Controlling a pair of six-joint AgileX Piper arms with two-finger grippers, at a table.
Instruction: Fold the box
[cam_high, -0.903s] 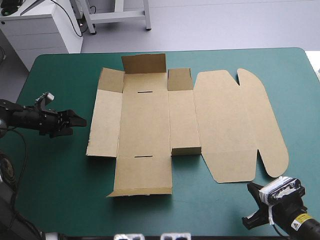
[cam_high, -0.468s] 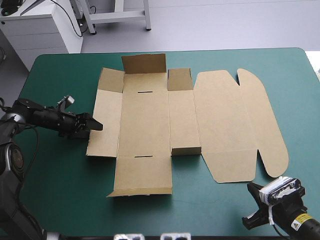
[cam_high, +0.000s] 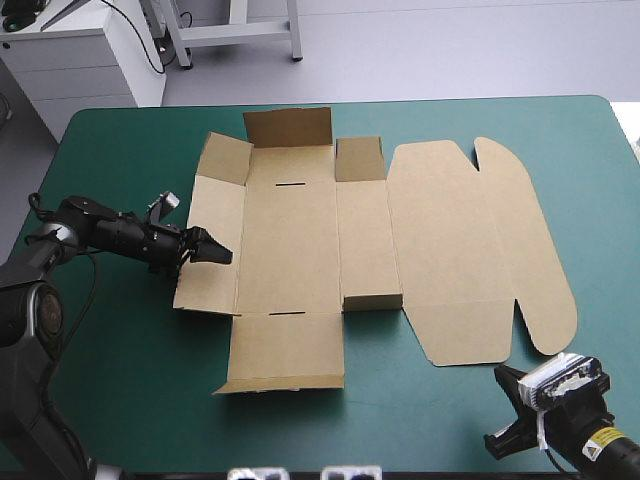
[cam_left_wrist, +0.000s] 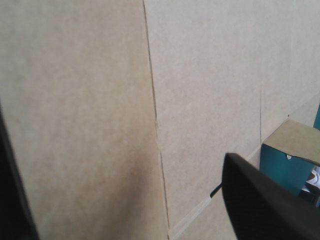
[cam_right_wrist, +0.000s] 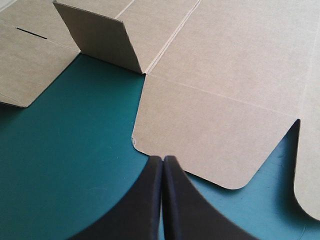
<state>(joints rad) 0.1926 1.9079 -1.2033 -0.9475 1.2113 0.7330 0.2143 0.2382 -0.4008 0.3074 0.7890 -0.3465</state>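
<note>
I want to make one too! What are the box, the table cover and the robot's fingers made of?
The box: matte brown cardboard, by its pressed creases and cut slots. The teal-green cover: a smooth, dull mat, perhaps rubber or vinyl. The right end effector's fingers: smooth black plastic or rubber, hard to tell.

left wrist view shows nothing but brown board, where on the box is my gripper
Observer: The left gripper is open, over the left side panel of the box, its fingertips near the crease with the middle panel.
Operator: where's the other arm
Observer: The right gripper is shut, at the near right corner of the teal-green cover, short of the lid's near flap.
Operator: any walls up
Observer: The far end flap stands tilted up; the big panels lie flat, except the left side one, which is slightly lifted.
</note>
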